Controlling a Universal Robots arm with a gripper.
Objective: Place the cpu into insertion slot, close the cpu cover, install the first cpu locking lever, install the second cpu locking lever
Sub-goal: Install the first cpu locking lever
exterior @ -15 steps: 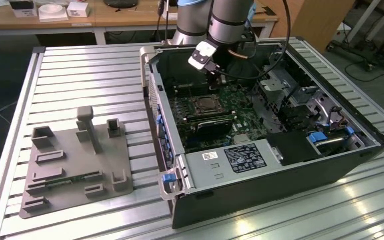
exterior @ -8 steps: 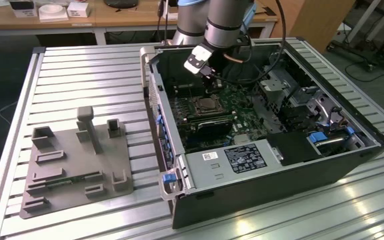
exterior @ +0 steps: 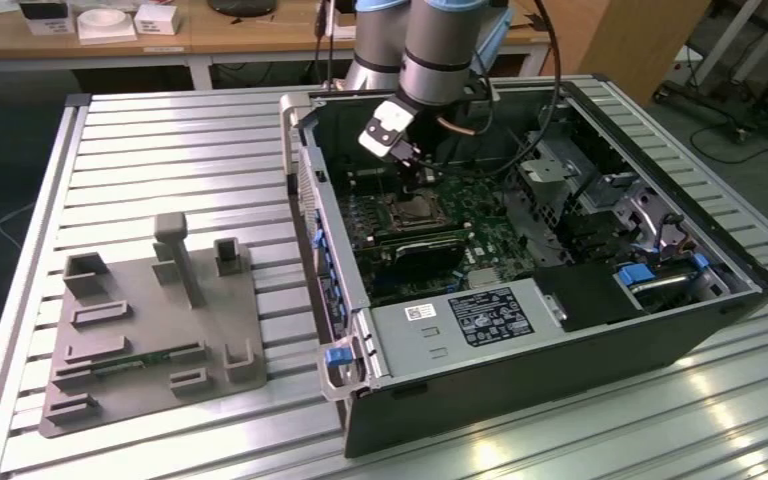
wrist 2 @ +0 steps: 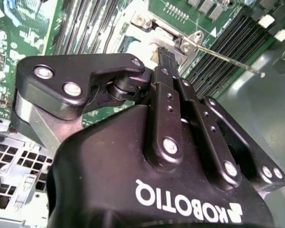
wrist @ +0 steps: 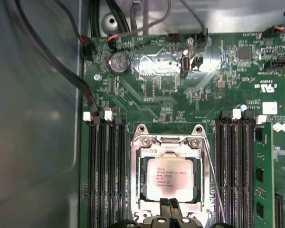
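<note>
As I watch, gripper (wrist: 170,205) pinched shut at cover (wrist: 135,175) edge.
Under lowered cover lies cpu (wrist: 170,176), lever (wrist: 214,180) loose beside.

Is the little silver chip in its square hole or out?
In. The cpu lies flat in the insertion slot, with the cpu cover framing it.

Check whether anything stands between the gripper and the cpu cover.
Nothing visible does. In the first wrist view the gripper, shut, sits at the rim of the cpu cover, which frames the cpu; the lever rod runs along the cover's side.
</note>
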